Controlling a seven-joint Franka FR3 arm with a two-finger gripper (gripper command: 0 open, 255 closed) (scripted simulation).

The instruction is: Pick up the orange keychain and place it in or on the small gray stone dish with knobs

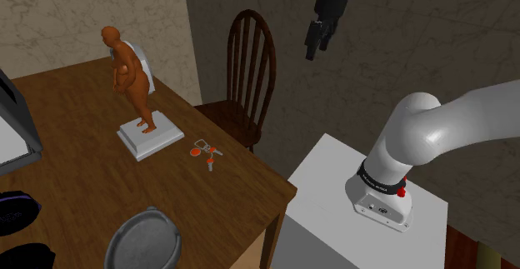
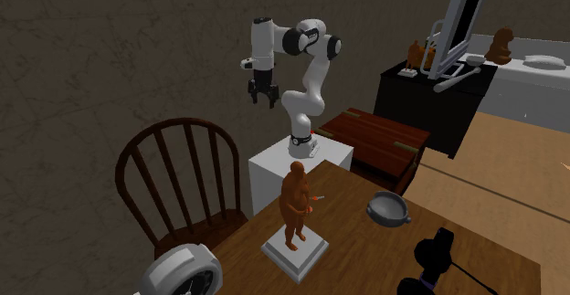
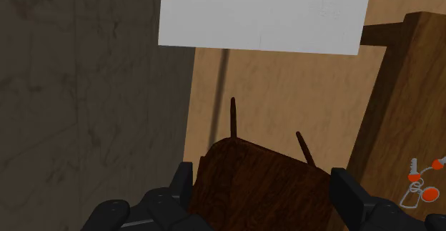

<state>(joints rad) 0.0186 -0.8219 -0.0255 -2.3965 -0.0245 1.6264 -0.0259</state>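
Shoulder view: the gripper [image 1: 312, 51] hung high above the wooden chair [image 1: 247, 67], well apart from the table [image 1: 75, 184]. The orange keychain [image 1: 204, 151] lay flat on the tabletop near the white base of the orange statue [image 1: 131, 76], close to the table edge that faces the chair. The gray dish [image 1: 143, 241] sat on the same table, nearer that view's bottom edge and well apart from the keychain. Second exterior view: the gripper [image 2: 262, 97] pointed downward above the white stand [image 2: 274, 170]. A small orange speck beside the statue [image 2: 294, 206] was possibly the keychain, and the dish [image 2: 388, 209] stood to the statue's right. Wrist view: the two fingers [image 3: 182, 183] stood apart with nothing clasped, the dark chair seat [image 3: 257, 187] lay far below them, and the keychain [image 3: 420, 183] rested on the table off to one side.
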